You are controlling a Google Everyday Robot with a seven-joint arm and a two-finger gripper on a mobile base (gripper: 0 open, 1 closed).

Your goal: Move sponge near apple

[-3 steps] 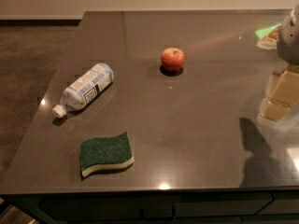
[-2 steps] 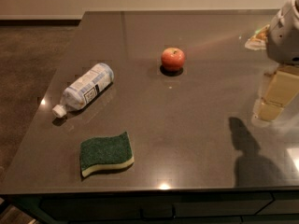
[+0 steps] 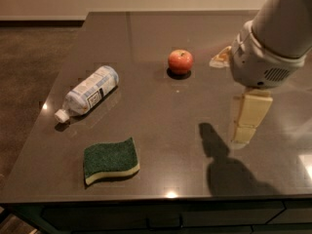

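One sponge (image 3: pixel 110 160) lies flat near front edge of dark table (image 3: pixel 146 38), green side up, yellow foam showing along near edge. Apple (image 3: pixel 180 61) sits well apart from it, farther back and to right. Plastic bottle (image 3: pixel 88 93) lies on its side behind sponge, near table's left edge, white cap pointing front-left; contents cannot tell. Gripper (image 3: pixel 247 118) hangs over table's right part, well apart from sponge; it is open. Shadow (image 3: pixel 229 172) on tabletop just beside it.

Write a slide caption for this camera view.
Gripper hovers right of a small round red apple; a green-topped yellow sponge and a plastic bottle lie left on the dark tabletop.
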